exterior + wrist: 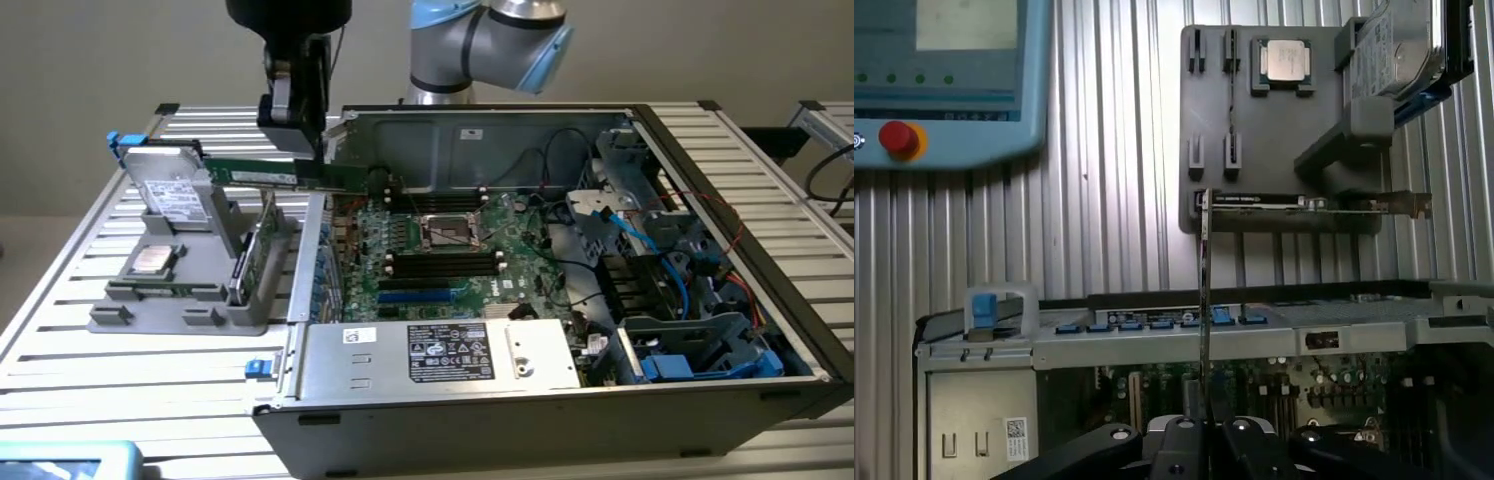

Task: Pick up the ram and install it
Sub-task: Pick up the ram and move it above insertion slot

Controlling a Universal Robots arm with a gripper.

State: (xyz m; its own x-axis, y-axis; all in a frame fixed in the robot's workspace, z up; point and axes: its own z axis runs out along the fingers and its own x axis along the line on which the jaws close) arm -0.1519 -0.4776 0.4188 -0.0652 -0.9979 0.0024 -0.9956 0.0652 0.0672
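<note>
In the exterior view the claw (295,148) is clamped on the top edge of the ram (287,176). The ram hangs level in the air, broad green face showing, above the gap between the grey holder (167,308) on the counter (67,340) and the open computer case (534,425). The wrist view gives the ram (1205,300) edge-on, a thin line standing out from the closed claw (1204,435), with the motherboard (1304,385) close by inside the case and a blue pendant (954,90) lying on the counter past it.

The arm (470,45) is silver-grey tubing with pale blue caps (550,50) on its rounded joints. Its gripper (296,148) is matte black and blocky, with round silver screws (1119,432) set in its links.
</note>
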